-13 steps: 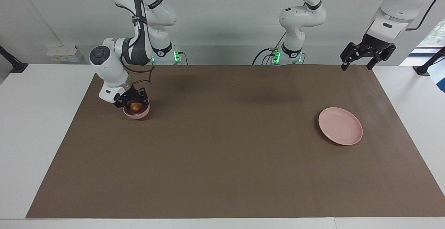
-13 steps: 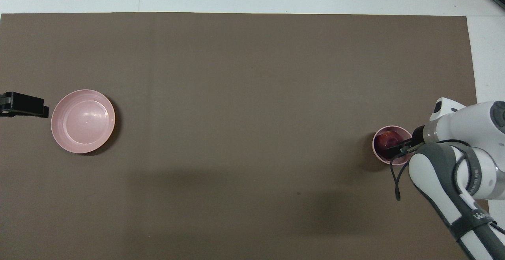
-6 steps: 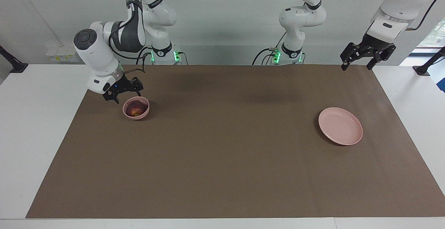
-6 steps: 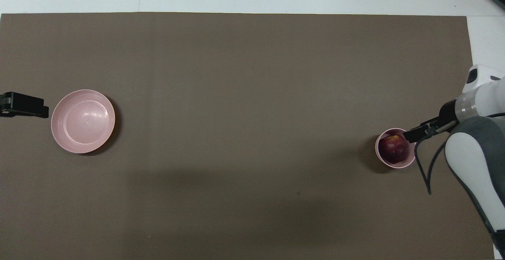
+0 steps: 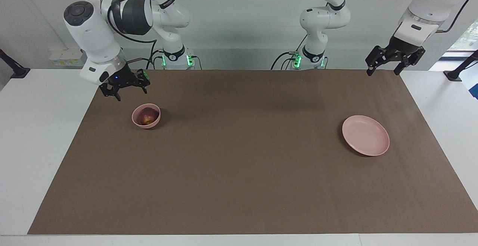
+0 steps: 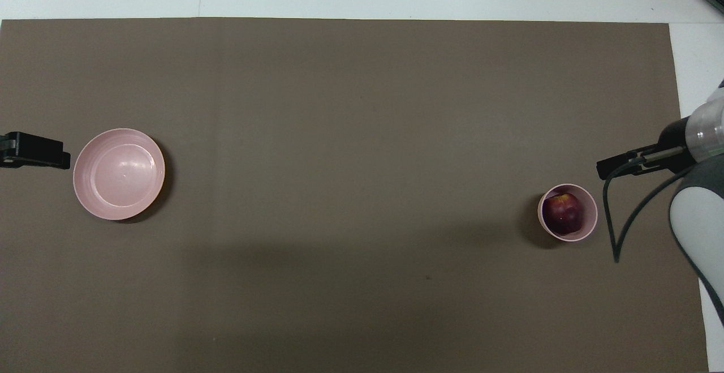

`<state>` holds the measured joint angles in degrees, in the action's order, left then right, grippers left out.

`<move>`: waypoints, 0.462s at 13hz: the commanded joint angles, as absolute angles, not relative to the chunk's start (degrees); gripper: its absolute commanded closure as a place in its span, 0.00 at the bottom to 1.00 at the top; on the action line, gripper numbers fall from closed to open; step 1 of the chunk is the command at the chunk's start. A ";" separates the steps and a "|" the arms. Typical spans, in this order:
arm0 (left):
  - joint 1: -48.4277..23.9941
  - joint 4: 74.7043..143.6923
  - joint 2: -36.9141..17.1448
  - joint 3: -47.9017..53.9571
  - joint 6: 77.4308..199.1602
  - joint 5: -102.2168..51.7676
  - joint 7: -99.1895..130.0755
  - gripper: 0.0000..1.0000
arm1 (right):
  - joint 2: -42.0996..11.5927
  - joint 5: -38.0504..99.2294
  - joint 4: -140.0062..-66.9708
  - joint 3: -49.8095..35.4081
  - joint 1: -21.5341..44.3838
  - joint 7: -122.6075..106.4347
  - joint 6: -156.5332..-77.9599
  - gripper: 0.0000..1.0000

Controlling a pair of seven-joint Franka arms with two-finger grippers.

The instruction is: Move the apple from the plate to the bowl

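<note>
The apple (image 5: 146,116) lies inside the bowl (image 5: 146,115), which stands on the brown mat (image 5: 246,171) toward the right arm's end of the table (image 5: 33,126). The apple is dark red with a yellowish patch at its top, and it fills most of the bowl's inside; in the overhead view the apple (image 6: 561,214) sits slightly toward one wall of the bowl (image 6: 567,212). The right gripper (image 5: 126,90) is up in the air, over the mat edge just beside the bowl, and it touches neither the bowl nor the apple. Its two dark fingers (image 5: 111,91) stand apart with an open gap between them, and nothing is held. In the overhead view the right gripper (image 6: 622,165) shows as a dark bar beside the bowl, with a black cable (image 6: 613,231) that hangs in a loop under it. The plate (image 5: 365,135) lies flat on the mat toward the left arm's end, well apart from the bowl and from the right gripper, and nothing lies on it. The left gripper (image 5: 385,68) waits in the air over the mat's corner near the plate, with its fingers spread and nothing between them; it does not touch the plate. In the overhead view the left gripper (image 6: 34,158) shows just beside the plate (image 6: 119,174).
</note>
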<state>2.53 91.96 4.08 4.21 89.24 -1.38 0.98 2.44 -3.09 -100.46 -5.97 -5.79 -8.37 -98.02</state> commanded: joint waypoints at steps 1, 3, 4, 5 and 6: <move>2.72 93.51 5.62 4.22 89.74 -2.37 0.97 0.00 | 1.50 -2.74 -95.29 -6.24 -5.98 -1.77 -95.81 0.00; 2.72 93.60 5.62 4.22 89.91 -2.37 1.05 0.00 | -1.04 3.40 -90.82 -5.98 -7.11 3.05 -92.31 0.00; 2.72 93.69 5.62 4.22 89.91 -2.37 0.97 0.00 | -2.79 3.34 -88.01 -5.72 -7.21 3.95 -90.02 0.00; 2.72 93.69 5.62 4.22 89.83 -2.37 0.97 0.00 | -3.94 2.73 -84.93 -5.63 -7.12 4.04 -87.82 0.00; 2.72 93.78 5.71 4.22 89.82 -2.37 1.05 0.00 | -4.74 0.98 -82.29 -5.63 -6.86 4.04 -85.54 0.00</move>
